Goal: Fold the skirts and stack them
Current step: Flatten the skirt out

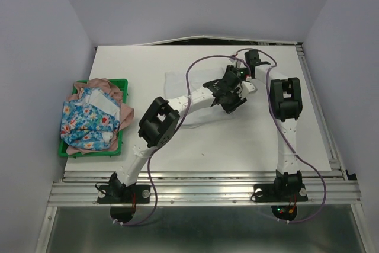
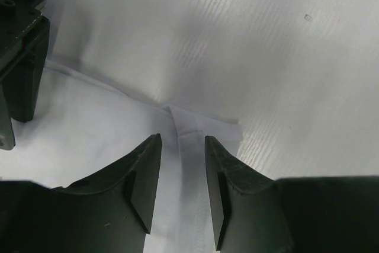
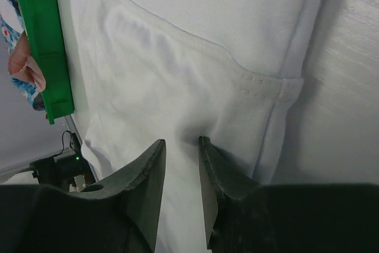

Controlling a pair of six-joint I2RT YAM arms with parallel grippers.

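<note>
A plain white skirt (image 1: 183, 87) lies flat on the table's middle. My left gripper (image 1: 231, 102) is low over its right edge. In the left wrist view the jaws (image 2: 182, 139) stand open astride a corner strip of the white skirt (image 2: 89, 122). My right gripper (image 1: 238, 79) is just behind it, its open jaws (image 3: 182, 141) pressing down on the white skirt (image 3: 177, 57) near the waistband. The blue flowered skirt (image 1: 86, 119) and the dusty-pink skirt (image 1: 127, 114) lie heaped in the tray at the left.
The green plastic tray (image 1: 125, 87) sits at the table's left edge and shows in the right wrist view (image 3: 41, 39). The right gripper's body (image 2: 21, 69) is close to my left gripper. Grey walls close in the sides and back.
</note>
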